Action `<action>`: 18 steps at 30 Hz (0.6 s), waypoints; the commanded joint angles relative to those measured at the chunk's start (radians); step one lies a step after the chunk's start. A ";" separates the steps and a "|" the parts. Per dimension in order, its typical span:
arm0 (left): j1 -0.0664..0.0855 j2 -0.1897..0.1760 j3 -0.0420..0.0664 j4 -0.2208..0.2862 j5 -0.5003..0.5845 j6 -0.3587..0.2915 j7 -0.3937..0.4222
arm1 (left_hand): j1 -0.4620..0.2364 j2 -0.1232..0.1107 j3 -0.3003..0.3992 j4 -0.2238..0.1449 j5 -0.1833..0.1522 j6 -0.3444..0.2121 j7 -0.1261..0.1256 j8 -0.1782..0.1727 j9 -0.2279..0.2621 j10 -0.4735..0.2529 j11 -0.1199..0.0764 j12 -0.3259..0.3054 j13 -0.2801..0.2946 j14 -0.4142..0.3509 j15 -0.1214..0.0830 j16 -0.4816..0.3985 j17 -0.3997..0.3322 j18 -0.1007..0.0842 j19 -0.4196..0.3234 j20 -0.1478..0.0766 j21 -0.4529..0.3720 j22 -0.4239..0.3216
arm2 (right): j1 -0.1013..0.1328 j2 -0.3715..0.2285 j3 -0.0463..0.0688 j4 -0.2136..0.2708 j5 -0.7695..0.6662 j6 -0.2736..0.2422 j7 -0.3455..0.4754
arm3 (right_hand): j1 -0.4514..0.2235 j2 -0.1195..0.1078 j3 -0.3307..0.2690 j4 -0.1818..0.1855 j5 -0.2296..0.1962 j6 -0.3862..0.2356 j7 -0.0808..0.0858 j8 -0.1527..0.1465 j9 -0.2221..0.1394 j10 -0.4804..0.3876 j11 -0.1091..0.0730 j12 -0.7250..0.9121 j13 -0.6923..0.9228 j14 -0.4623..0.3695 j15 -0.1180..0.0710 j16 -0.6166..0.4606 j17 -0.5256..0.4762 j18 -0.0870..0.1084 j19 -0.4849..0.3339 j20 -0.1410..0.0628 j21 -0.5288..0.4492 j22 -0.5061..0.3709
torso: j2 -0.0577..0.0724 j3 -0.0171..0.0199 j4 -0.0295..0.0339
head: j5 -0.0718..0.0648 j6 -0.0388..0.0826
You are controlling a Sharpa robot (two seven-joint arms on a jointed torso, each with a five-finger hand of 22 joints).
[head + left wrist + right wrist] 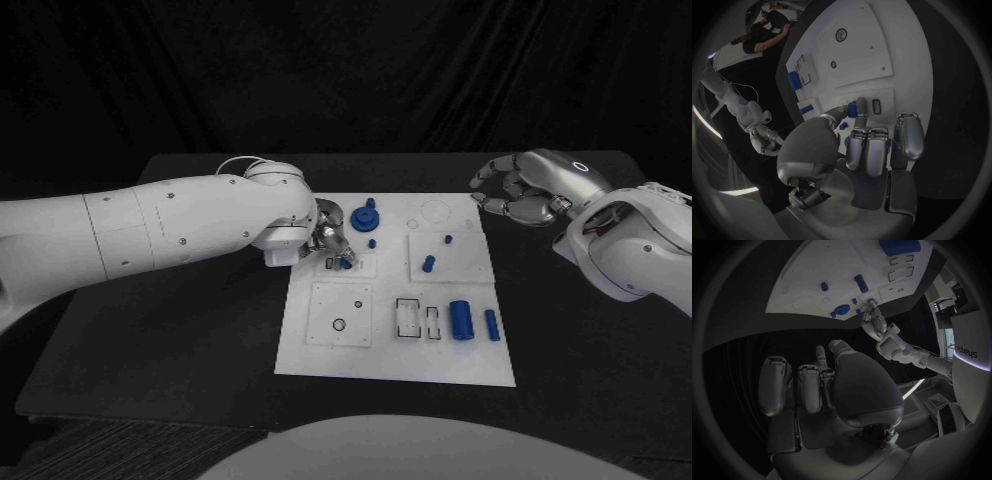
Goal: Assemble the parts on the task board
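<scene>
We read one piece of writing: in the right wrist view, letters ending in "dyeys" on a pale panel at the circle's rim; the start of the word is cut off. We find no legible marking on the task board [397, 365] or the parts.

The task board lies in the middle of the black table [173, 330], its long axis running away from the robot.

The left arm reaches in across the table, and the left hand [326, 243] is lowered over the board's far-left quarter. In the left wrist view its fingers [869, 150] are curled, and the thumb and one fingertip meet on a small blue part [852, 111] beside a small dark slot [876, 105] in the board. We judge this a pinch.

The right hand [522, 187] is raised off the board's far-right corner, fingers curled inward and holding nothing.

A large blue cylinder [460, 320] and a thinner blue peg [492, 324] lie on the near-right part of the board, both lengthwise with it. A blue knob-shaped part [366, 215] stands just beside the left hand.
</scene>
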 commanded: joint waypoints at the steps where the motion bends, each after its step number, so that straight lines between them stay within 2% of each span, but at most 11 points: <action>1: -0.004 0.004 -0.001 0.000 -0.001 0.019 0.014 | 0.001 0.010 0.006 -0.002 0.003 0.007 -0.013 0.000 0.001 0.102 -0.007 0.004 0.263 0.108 -0.006 0.003 0.263 0.009 -0.001 0.001 -0.007 0.018 | -0.002 -0.001 0.001 0.000 -0.002 0.008 -0.022 | 0.013 0.000 0.004 0.000 0.006 0.006 -0.001 -0.004 -0.001 0.105 0.007 0.004 0.263 0.082 0.007 -0.005 0.153 0.010 0.022 0.004 -0.004 0.198 | 0.000 -0.0001 -0.0006 | 0.000 0.000; 12: -0.007 0.007 -0.001 -0.005 -0.001 0.033 0.010 | -0.005 0.008 0.008 0.000 -0.005 0.006 -0.012 -0.004 0.000 0.102 -0.007 0.004 0.263 0.108 -0.006 0.003 0.263 0.009 -0.003 0.001 -0.010 0.016 | -0.002 -0.002 0.001 0.001 -0.002 0.013 -0.026 | 0.015 0.000 0.006 -0.002 0.007 0.003 0.000 -0.006 -0.002 0.105 0.007 0.004 0.263 0.081 0.008 -0.006 0.152 0.010 0.021 0.004 -0.005 0.197 | 0.000 0.0004 0.0005 | -0.001 0.000; 14: -0.008 0.006 -0.001 -0.005 -0.001 0.037 0.009 | -0.016 0.006 0.007 0.005 -0.048 0.008 -0.012 -0.010 0.001 0.102 -0.007 0.004 0.263 0.108 -0.006 0.003 0.263 0.010 -0.003 0.001 -0.013 0.016 | -0.002 -0.002 0.001 0.001 -0.002 0.013 -0.026 | 0.015 0.000 0.006 -0.002 0.007 0.003 0.000 -0.006 -0.002 0.105 0.007 0.004 0.263 0.081 0.008 -0.006 0.152 0.010 0.021 0.004 -0.005 0.197 | 0.000 0.0004 0.0003 | 0.000 0.000; 15: -0.009 0.006 -0.001 -0.005 -0.001 0.038 0.009 | -0.029 0.006 0.000 0.015 -0.110 0.011 -0.013 -0.015 0.001 0.102 -0.007 0.004 0.263 0.108 -0.006 0.003 0.263 0.009 -0.003 0.002 -0.016 0.016 | -0.002 -0.002 0.001 0.001 -0.002 0.014 -0.026 | 0.015 0.000 0.006 -0.002 0.007 0.003 0.000 -0.006 -0.002 0.105 0.007 0.004 0.263 0.081 0.008 -0.006 0.152 0.010 0.021 0.004 -0.005 0.197 | 0.000 0.0003 0.0001 | 0.000 0.000; 16: -0.009 0.006 -0.001 -0.005 -0.001 0.039 0.009 | -0.029 0.006 -0.001 0.016 -0.114 0.011 -0.013 -0.016 0.001 0.102 -0.007 0.004 0.263 0.108 -0.006 0.003 0.263 0.009 -0.003 0.002 -0.016 0.016 | -0.002 -0.002 0.001 0.001 -0.002 0.014 -0.026 | 0.015 0.000 0.006 -0.002 0.007 0.003 0.000 -0.006 -0.002 0.105 0.007 0.004 0.263 0.081 0.008 -0.006 0.152 0.010 0.021 0.004 -0.005 0.197 | 0.000 0.0003 0.0001 | 0.001 0.000; 17: -0.009 0.006 -0.001 -0.005 -0.001 0.040 0.009 | -0.048 0.002 -0.018 0.032 -0.168 0.015 -0.012 -0.020 0.001 0.102 -0.006 0.004 0.263 0.108 -0.005 0.003 0.263 0.010 -0.004 0.002 -0.019 0.015 | -0.002 -0.001 0.001 0.000 -0.002 0.014 -0.026 | 0.015 0.000 0.006 -0.002 0.007 0.003 0.000 -0.006 -0.002 0.105 0.007 0.004 0.263 0.081 0.008 -0.006 0.152 0.010 0.021 0.004 -0.005 0.197 | 0.000 0.0002 -0.0001 | 0.001 0.000; 18: -0.009 0.005 -0.001 -0.005 -0.001 0.041 0.008 | -0.056 -0.001 -0.026 0.039 -0.180 0.017 -0.011 -0.021 0.001 0.102 -0.005 0.004 0.263 0.108 -0.005 0.003 0.263 0.010 -0.002 0.001 -0.019 0.016 | -0.002 -0.001 0.001 0.000 -0.002 0.015 -0.026 | 0.015 0.000 0.006 -0.002 0.007 0.003 0.000 -0.006 -0.002 0.105 0.007 0.004 0.263 0.081 0.008 -0.006 0.152 0.010 0.021 0.004 -0.005 0.197 | 0.001 -0.0001 0.0000 | 0.001 0.000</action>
